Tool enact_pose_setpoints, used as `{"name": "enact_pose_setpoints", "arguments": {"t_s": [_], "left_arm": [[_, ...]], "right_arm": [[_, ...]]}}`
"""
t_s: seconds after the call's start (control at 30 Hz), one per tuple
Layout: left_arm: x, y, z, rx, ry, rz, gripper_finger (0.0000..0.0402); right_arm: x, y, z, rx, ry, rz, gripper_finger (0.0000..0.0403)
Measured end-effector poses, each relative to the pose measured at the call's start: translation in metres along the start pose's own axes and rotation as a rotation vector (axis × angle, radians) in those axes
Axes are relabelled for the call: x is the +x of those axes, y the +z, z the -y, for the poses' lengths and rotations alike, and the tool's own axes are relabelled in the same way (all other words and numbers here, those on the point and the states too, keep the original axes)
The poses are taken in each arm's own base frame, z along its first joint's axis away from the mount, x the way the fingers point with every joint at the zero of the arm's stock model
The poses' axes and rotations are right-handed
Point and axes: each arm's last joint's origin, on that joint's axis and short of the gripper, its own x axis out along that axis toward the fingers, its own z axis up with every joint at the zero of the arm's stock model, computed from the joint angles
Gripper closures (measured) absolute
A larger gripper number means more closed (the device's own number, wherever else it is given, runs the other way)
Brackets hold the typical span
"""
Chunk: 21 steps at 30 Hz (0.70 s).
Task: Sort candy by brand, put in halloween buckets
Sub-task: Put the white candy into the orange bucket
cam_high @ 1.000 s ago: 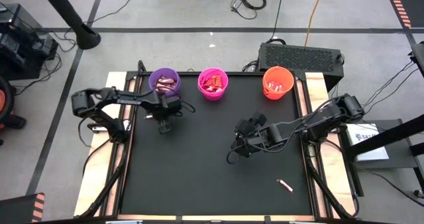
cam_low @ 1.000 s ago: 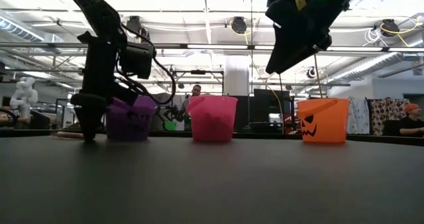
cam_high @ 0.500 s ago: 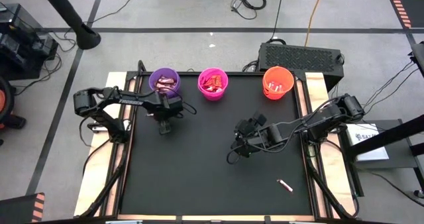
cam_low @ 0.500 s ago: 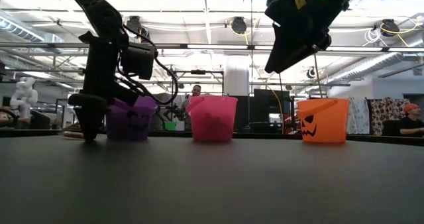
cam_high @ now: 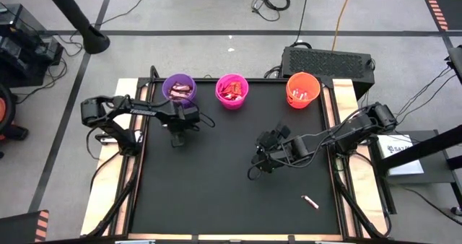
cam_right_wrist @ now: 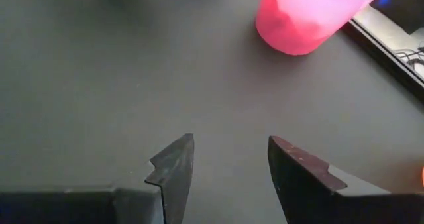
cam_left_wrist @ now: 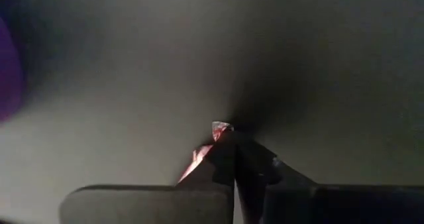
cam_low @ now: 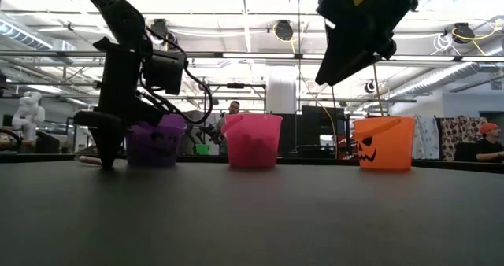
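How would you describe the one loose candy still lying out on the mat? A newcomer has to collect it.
Start at the black mat and go to the side opposite the three buckets. Near the corner on the right arm's side lies a small pink-maroon wrapped candy. It is the only sweet lying alone on open mat, apart from both grippers.

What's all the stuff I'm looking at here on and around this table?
Purple bucket: one, back left of the table, sweets inside.
Pink bucket: one, back middle, red-orange sweets inside.
Orange bucket: one, back right, jack-o'-lantern face.
Loose candy: one, pinkish, near front right of the black table.
Pinched candy: one, reddish, in the left hand.
Left hand: shut, down at the table by the purple bucket.
Right hand: open, held above mid-table.
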Motion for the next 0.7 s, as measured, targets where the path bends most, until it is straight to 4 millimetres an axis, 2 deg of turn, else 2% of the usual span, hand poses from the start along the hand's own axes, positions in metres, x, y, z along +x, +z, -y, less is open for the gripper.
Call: {"name": "enact_pose_setpoints", "arguments": {"t_s": [0.13, 0.3, 0.47, 0.7], "left_arm": [[-0.012, 0.005, 0.019, 0.051, -0.052, 0.043, 0.0399], [-0.045, 0.012, 0.056, 0.177, -0.245, 0.197, 0.0400], [-0.081, 0.015, 0.093, 0.298, -0.327, 0.420, 0.0400], [-0.110, 0.024, 0.126, 0.389, -0.390, 0.683, 0.0401]], "right_arm": [[-0.001, -0.004, -0.009, -0.003, 0.024, 0.018, 0.0218], [0.008, -0.016, -0.033, -0.013, 0.061, 0.050, 0.0218], [0.028, -0.039, -0.066, -0.031, 0.054, 0.135, 0.0218], [0.059, -0.065, -0.111, -0.147, 0.140, 0.267, 0.0218]]}}
